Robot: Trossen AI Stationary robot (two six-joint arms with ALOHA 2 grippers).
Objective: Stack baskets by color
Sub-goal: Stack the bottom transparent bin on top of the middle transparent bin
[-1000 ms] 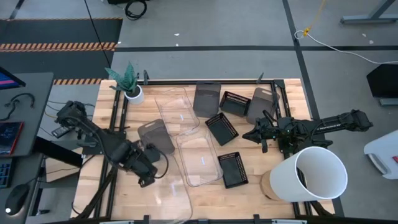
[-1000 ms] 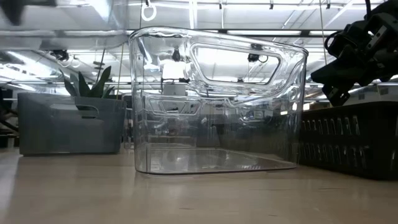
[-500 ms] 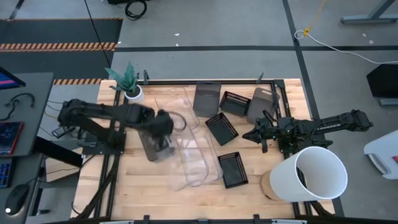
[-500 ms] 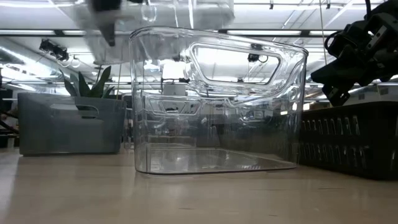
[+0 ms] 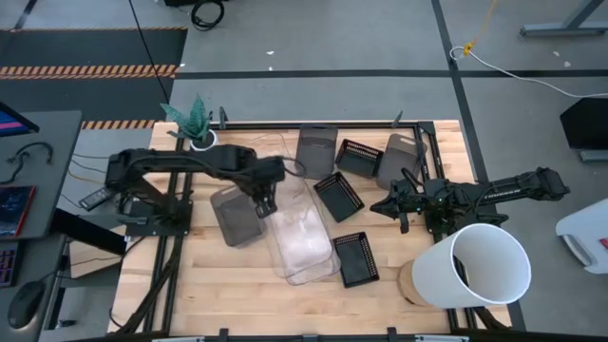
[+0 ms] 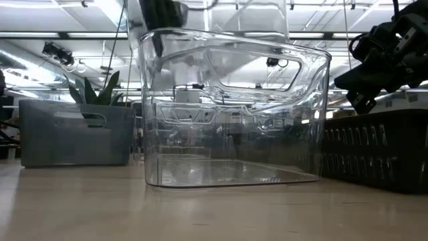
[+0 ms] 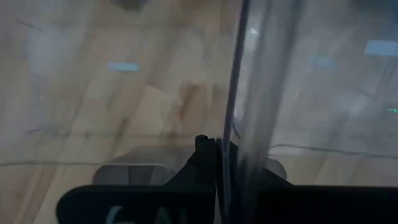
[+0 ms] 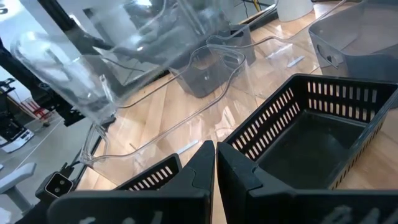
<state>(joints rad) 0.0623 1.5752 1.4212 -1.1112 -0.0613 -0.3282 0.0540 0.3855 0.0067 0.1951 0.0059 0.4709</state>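
Note:
My left gripper (image 5: pixel 266 201) is shut on a clear basket (image 5: pixel 293 226), which hangs over a second clear basket (image 5: pixel 313 264) standing on its bottom at the table's middle. In the low view the held basket (image 6: pixel 227 15) shows above the standing one (image 6: pixel 234 114). A third clear basket (image 5: pixel 269 160) lies farther back. Grey baskets (image 5: pixel 236 217) (image 5: pixel 316 150) (image 5: pixel 399 157) and black slatted baskets (image 5: pixel 359 157) (image 5: pixel 339 196) (image 5: pixel 356 258) rest on the wood. My right gripper (image 5: pixel 394 204) waits shut at the right, holding nothing. My left gripper pinches the clear basket's side wall at its rim (image 7: pixel 239 106); the wall rises from between the two fingers (image 7: pixel 202 158). The fingers come from above, pointing steeply down. The basket hangs clear of the table, tilted, over the standing clear basket.
A big white bucket (image 5: pixel 480 268) stands upright at the near right corner. A small white plant pot (image 5: pixel 202 142) stands at the far left. Bare wood shows along the near edge, left of the middle (image 5: pixel 228 294).
My left gripper has swung from the near left part of the table toward the far edge and the middle, turning as it went, still shut on the clear basket. The basket has travelled with it, clear of the table, and now hangs over the standing clear basket.

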